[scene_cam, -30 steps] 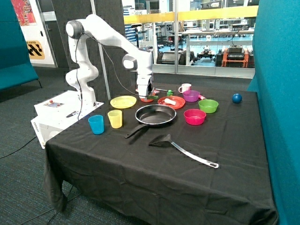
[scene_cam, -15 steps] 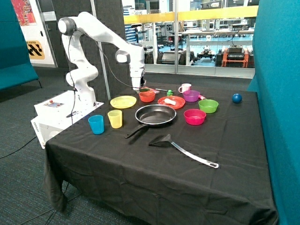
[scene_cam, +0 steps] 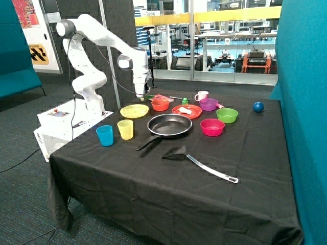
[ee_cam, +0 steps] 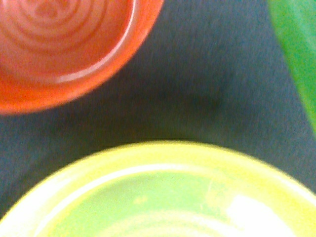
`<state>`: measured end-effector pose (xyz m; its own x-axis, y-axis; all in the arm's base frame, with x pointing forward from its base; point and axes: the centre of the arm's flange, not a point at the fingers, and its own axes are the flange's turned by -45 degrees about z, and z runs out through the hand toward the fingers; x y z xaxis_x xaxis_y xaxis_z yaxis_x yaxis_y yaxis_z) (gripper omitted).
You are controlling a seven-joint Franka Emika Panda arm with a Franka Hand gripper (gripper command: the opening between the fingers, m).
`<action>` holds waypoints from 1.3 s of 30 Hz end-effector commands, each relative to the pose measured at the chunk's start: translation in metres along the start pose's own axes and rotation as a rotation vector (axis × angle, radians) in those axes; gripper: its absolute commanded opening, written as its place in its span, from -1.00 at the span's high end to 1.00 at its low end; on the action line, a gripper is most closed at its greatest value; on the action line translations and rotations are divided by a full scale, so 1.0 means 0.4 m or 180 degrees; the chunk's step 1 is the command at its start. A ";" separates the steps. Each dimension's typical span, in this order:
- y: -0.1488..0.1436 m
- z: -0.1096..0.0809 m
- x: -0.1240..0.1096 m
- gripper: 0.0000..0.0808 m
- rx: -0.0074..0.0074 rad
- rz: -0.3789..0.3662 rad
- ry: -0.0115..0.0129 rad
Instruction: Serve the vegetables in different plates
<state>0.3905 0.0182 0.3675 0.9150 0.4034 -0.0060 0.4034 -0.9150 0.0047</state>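
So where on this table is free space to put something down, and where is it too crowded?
Bare black cloth lies in front of the spatula and the blue cup, and around the blue ball. The back is crowded: yellow plate, frying pan, red-orange plate and bowls sit close together.

The wrist view cuts off the yellow plate (ee_cam: 163, 197), the orange bowl (ee_cam: 64, 54) and the green pod (ee_cam: 298, 54).
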 end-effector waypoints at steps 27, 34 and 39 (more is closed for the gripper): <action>0.019 0.187 -0.186 1.00 0.00162 0.0440 0.00180; 0.007 0.200 -0.203 1.00 0.00164 0.0512 0.00178; 0.008 0.203 -0.207 1.00 0.00166 0.0564 0.00177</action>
<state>0.3209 -0.0173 0.2955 0.9636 0.2675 0.0021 0.2675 -0.9636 -0.0015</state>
